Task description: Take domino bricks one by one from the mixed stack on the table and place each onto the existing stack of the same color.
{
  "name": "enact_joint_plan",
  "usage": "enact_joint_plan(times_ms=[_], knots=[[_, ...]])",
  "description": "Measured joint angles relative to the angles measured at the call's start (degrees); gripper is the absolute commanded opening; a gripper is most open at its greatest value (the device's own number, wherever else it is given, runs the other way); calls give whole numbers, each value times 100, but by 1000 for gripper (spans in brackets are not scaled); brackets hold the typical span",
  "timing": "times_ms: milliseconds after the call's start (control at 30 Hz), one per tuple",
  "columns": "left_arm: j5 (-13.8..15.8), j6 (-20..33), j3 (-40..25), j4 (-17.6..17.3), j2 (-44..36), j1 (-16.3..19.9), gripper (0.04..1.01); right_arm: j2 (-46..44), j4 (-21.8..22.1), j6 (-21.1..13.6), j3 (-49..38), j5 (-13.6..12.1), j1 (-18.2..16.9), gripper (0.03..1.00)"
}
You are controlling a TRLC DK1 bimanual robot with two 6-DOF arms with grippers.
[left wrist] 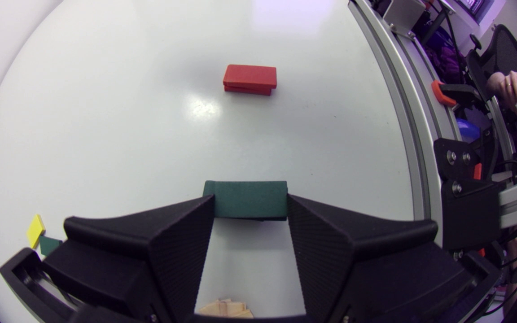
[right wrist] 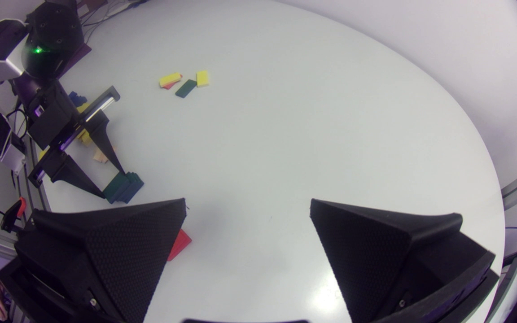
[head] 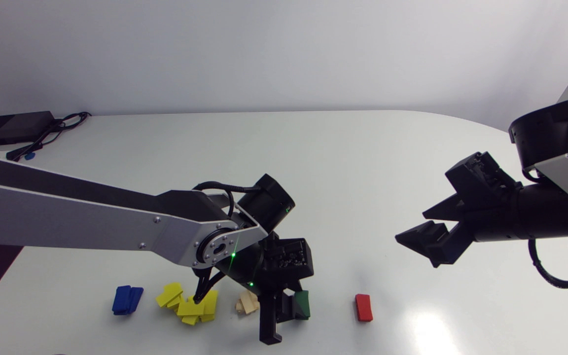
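White glossy table (left wrist: 106, 134) w/ glare spots. L gripper (left wrist: 250, 202) clamps green brick (left wrist: 240, 197); red stack (left wrist: 250, 79) ahead. R gripper (right wrist: 248, 205) spread wide over table.

No lettering, label, number or sign is legible, whether on the dark green domino brick (left wrist: 246, 202) held between the fingers of the matte black left tool (left wrist: 250, 196), on the stacked red domino bricks (left wrist: 250, 78), or on the white bench (left wrist: 106, 112).
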Motion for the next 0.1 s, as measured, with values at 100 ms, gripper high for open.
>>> enact_joint_plan(times_ms=[100], knots=[[-2,15,0,0,0,48,592,0,0,0,0,0,0,970]])
